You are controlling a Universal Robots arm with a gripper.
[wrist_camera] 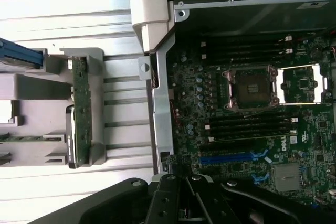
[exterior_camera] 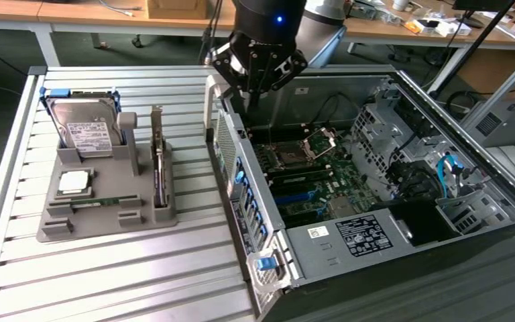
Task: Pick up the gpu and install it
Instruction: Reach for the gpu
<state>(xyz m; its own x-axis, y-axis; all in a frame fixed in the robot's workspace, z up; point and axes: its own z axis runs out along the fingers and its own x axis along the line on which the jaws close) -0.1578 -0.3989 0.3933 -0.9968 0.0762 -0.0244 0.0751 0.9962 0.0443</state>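
Gripper (exterior_camera: 247,100) reads as closed from my end: in the wrist view the fingers (wrist_camera: 169,192) sit pressed together and I can see nothing between them, so I take it as empty. It hangs over the left wall of the case (exterior_camera: 239,168), pointing down, above the edge where that wall meets the motherboard (wrist_camera: 210,108). I cannot say whether the tips touch the metal or just clear it.

As for the job, I judge it barely begun. The gpu (exterior_camera: 158,161) stands on its long edge in the grey holder (exterior_camera: 105,225) on the slatted table (exterior_camera: 132,282), on the side of the holder nearest the case. It looks seated in its groove and upright, and it is apart from the gripper, with a strip of bare table and the case wall between them. In the wrist view I see the same card (wrist_camera: 79,108) edge-on, untouched.

Inside the case the blue slot (wrist_camera: 231,157) on the motherboard carries no card, and the socket (wrist_camera: 251,88) lies open with its latch frame swung back. So neither the pick-up nor the install shows as done; both are left.

The hard drive (exterior_camera: 86,127) and the memory stick (exterior_camera: 96,200) are also in the holder, on the far side of the gpu from the case.
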